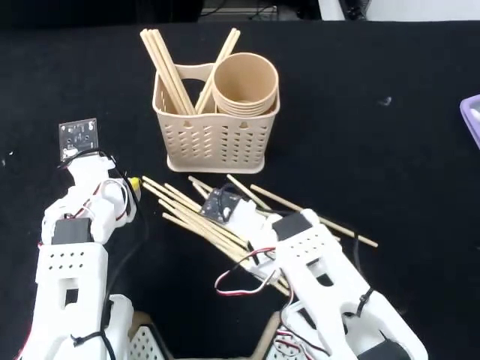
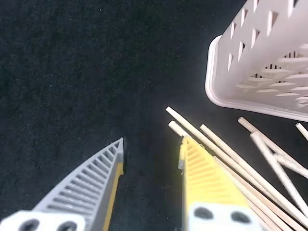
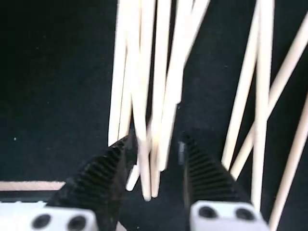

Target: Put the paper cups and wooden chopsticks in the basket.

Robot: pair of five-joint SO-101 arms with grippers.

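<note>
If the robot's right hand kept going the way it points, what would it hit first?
Most likely the loose wooden chopsticks on the table: the right hand is open, with several sticks lying between its fingers. How close they are is hard to judge.

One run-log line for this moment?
left pincer open, beside loose chopsticks | right pincer open, straddling them | basket holds paper cups, upright chopsticks

High camera looks down over my worktop [image 1: 375, 150]; my wrist cameras sit close above it, both sharing the loose chopsticks [image 1: 195, 215].
</note>
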